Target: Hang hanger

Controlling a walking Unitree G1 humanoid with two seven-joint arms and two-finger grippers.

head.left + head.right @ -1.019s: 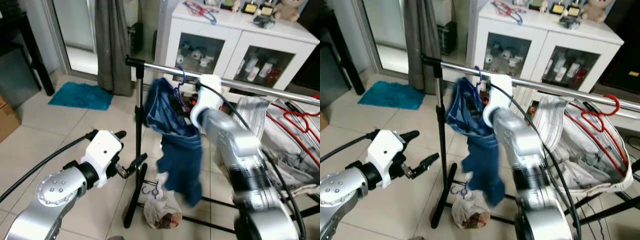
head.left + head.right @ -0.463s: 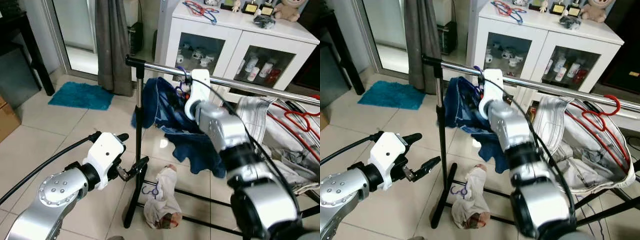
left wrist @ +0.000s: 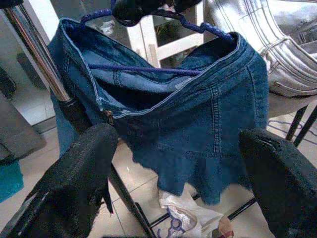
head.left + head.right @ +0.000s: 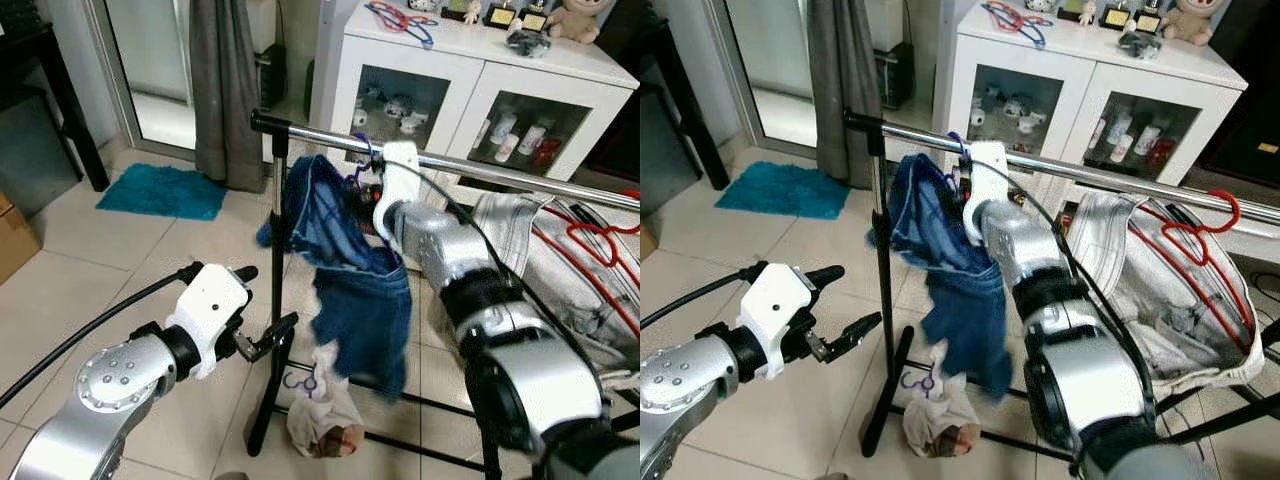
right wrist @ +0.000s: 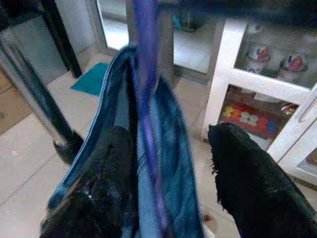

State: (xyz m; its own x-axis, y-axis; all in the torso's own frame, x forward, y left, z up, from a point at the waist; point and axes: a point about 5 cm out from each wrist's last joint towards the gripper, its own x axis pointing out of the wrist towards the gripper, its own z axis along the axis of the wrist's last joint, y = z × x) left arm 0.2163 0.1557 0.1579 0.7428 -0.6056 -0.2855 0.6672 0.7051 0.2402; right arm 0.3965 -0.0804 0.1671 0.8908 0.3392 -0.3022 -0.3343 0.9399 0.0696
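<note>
Hanger [image 4: 358, 168] hooked over the rail [image 4: 480, 170], jeans [image 4: 350, 280] swinging below.
On the left, the left gripper [image 4: 262, 305] waits low beside the rack post [image 4: 276, 300], fingers spread and empty. At the middle, the jeans, flung sideways half a second ago, now hang straight down, so the hook seems to bear the load. The right gripper [image 5: 163, 198] sits at the hook, fingers parted around the purple wire, not clamped; the hang looks nearly done.
</note>
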